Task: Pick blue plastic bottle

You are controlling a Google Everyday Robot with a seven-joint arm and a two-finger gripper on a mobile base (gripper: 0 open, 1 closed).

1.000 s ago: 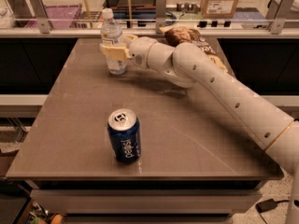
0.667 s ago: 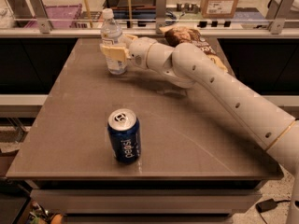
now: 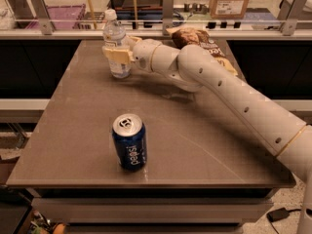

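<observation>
— Where is the blue plastic bottle [image 3: 115, 33]?

— Far left corner of the grey-brown flat surface [image 3: 73, 130]. It's the small, clear, bluish-tinted one with a pale label.

— Which way does it point?

— It is upright. Its long axis is vertical, with the white cap [image 3: 111, 14] on top and the base down at the surface.

— And your gripper?

— My gripper [image 3: 119, 53] is at the bottle's middle. Its beige fingers [image 3: 116, 56] are open around the bottle, one on the near side and one behind it.

— What else is on the surface?

— A little to the right and much nearer the front edge stands a dark blue cylindrical Pepsi can [image 3: 129, 141]. It is upright with its silver top showing, well apart from the bottle. Further right, at the back edge, lies a brown crinkled snack bag [image 3: 195, 37], partly hidden behind my white jointed arm [image 3: 229, 91]. The arm runs from the lower right corner diagonally across the surface to the bottle.
</observation>
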